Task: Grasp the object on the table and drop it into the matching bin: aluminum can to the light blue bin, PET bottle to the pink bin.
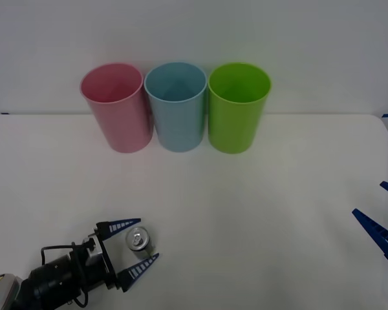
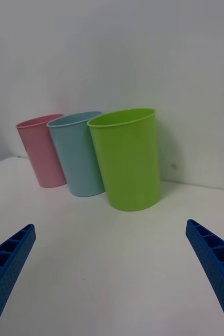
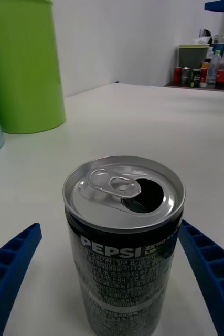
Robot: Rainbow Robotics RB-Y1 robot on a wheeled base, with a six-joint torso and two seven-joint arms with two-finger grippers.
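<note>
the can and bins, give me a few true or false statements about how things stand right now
1. The aluminum can stands upright on the table between the open fingers of the left gripper. True.
2. The can's top is sealed. False: in the left wrist view the tab is pushed in and the mouth is open.
3. The light blue bin stands between the pink bin and the lime green bin. True.
4. The right gripper is shut on the can. False: it is open at the table's right edge, far from the can.
5. The can already lies inside the light blue bin. False: it is on the table, well in front of the bins.
</note>
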